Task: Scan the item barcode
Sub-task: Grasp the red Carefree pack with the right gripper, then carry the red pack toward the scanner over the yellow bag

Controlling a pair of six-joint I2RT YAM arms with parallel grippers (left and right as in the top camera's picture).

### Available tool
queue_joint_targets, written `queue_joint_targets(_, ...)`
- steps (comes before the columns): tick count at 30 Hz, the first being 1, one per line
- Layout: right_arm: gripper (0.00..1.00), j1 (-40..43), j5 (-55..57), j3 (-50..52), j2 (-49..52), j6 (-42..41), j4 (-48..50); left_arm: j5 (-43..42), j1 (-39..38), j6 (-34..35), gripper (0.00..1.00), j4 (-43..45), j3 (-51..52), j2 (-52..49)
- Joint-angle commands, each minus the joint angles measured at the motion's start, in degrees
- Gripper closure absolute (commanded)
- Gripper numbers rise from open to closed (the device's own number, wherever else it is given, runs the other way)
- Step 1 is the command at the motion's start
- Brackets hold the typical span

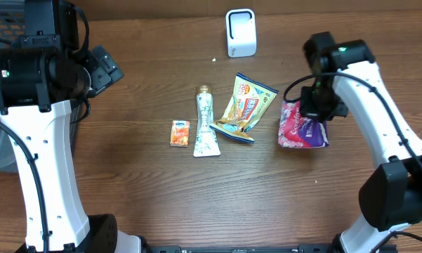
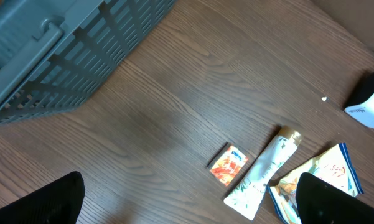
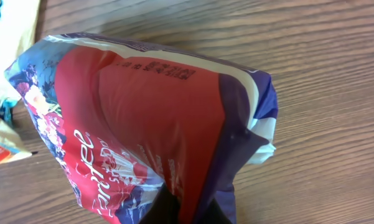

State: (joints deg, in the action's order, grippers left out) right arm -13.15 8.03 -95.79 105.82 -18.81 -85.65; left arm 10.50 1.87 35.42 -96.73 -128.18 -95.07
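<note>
Only bare table (image 1: pixel 302 183) along the red pouch's (image 1: pixel 302 133) near edge.

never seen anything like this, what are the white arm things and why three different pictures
These are two robot arms at a wooden table. One picture looks down from above; the other two come from a camera on each wrist. On the table lie an orange packet, a tube, a yellow snack bag and a white scanner; a grey basket shows in the left wrist view. The left end effector is open and empty. The right end effector is shut on a red and purple bag, which fills its wrist picture.
</note>
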Motion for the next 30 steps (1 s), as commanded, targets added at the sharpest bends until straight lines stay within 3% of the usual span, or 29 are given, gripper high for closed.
queue_joint_targets(1,0.96,-2.84,3.63,-0.92,-0.02,-3.21,-0.15,-0.24,0.0,-1.14,0.0,-0.09,-0.11,-0.44)
queue_joint_targets(17,0.96,-7.41,12.7,-0.39,1.2,-6.97,2.97,-0.24,0.0,-1.14,0.0,-0.09,-0.11,-0.44)
queue_joint_targets(27,0.96,-10.67,12.74,1.77,1.7,-9.14,6.08,-0.24,0.0,-1.14,0.0,-0.09,-0.11,-0.44)
queue_joint_targets(30,0.91,-13.29,12.39,1.88,3.15,-10.21,6.21,-0.24,0.0,-1.14,0.0,-0.09,-0.11,-0.44)
